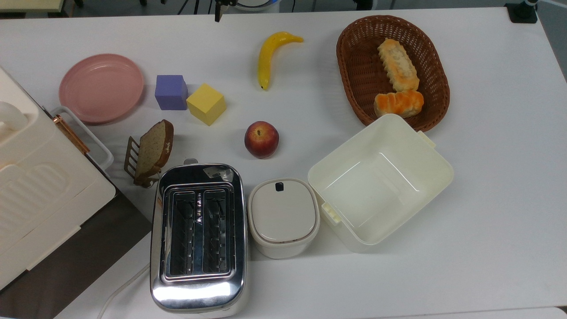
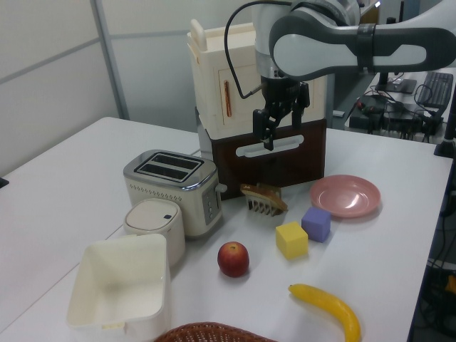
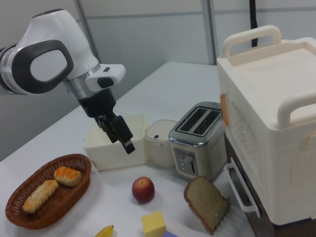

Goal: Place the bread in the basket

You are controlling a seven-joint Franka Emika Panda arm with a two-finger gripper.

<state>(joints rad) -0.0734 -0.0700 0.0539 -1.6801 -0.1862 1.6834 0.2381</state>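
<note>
Inside the basket (image 1: 354, 75) at the top view's upper right, the bread (image 1: 398, 64) lies lengthwise, its near end touching an orange-glazed bun (image 1: 398, 103). High above the table (image 1: 487, 177), the gripper (image 3: 118, 132) hangs with nothing in it; its fingers are wide apart.

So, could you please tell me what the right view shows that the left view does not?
The right view shows the long ridged bread and an orange-glazed bun lying inside the wicker basket. The left view shows a pink plate and a purple cube. Both take in the gripper, raised above the table, plus the toaster, apple and cream tub.
</note>
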